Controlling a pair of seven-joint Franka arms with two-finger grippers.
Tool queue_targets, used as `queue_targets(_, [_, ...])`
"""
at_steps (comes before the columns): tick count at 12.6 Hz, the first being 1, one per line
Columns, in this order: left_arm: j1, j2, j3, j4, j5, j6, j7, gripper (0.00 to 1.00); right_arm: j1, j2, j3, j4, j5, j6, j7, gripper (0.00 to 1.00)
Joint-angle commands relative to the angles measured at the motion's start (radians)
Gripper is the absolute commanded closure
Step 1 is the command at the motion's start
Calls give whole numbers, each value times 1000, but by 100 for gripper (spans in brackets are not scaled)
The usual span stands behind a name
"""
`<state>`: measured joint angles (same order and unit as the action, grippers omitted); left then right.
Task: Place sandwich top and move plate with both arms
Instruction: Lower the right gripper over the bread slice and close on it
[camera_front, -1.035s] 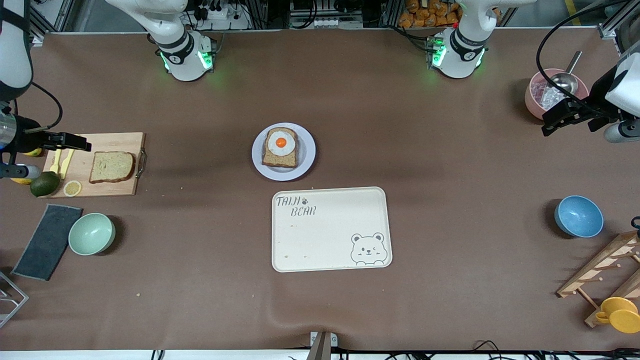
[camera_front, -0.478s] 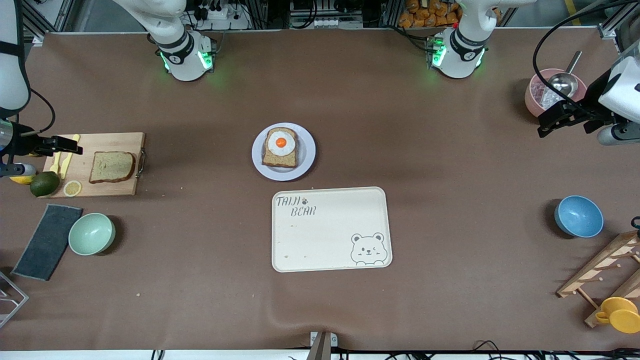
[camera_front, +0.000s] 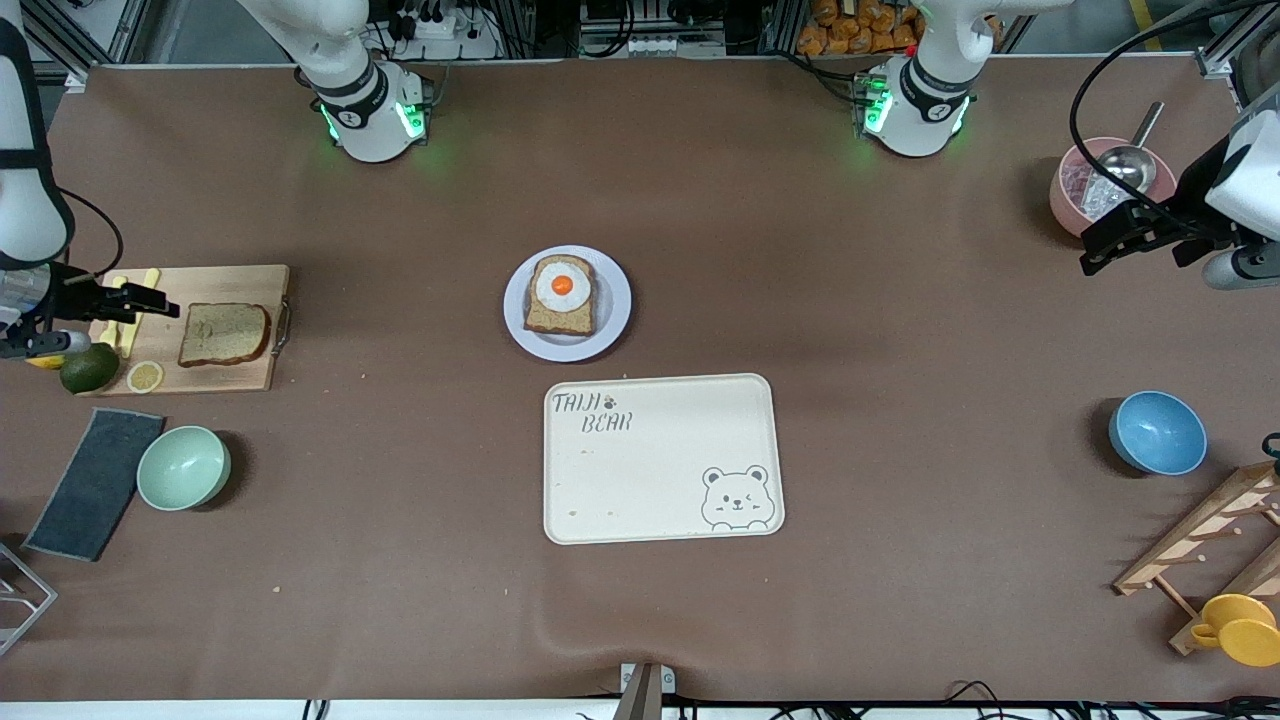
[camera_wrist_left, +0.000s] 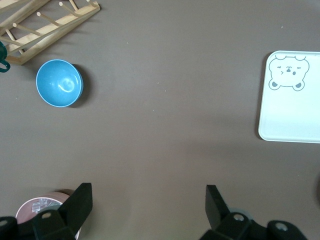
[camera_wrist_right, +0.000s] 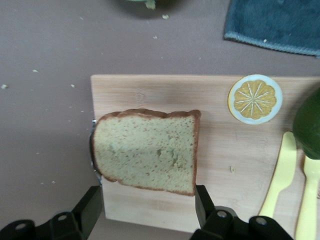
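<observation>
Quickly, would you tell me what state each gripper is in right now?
Left gripper: open, holding nothing, over bare table beside the pink bowl.
Right gripper: open, holding nothing, over the cutting board by the sandwich top.

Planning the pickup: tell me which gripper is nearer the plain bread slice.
Right. The right gripper is over the cutting board beside the plain bread slice; the left gripper waits by the pink bowl.

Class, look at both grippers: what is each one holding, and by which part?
Nothing is held. The right gripper hangs open over the sandwich top on the cutting board; the left gripper waits open above bare table beside the pink bowl.
</observation>
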<state>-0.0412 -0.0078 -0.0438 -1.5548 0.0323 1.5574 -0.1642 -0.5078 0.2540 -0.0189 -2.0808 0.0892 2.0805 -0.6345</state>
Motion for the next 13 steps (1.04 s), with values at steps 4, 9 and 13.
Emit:
queue_targets(4, [1, 46, -1, 30, -5, 9, 12, 0, -72, 145, 19, 16, 84, 110, -129, 23])
queue_targets(9, [9, 54, -1, 38, -6, 23, 15, 0, -92, 186, 19, 30, 107, 125, -166, 42])
queue_targets(13, [10, 54, 1, 41, -6, 23, 15, 0, -98, 211, 19, 27, 152, 148, -217, 46])
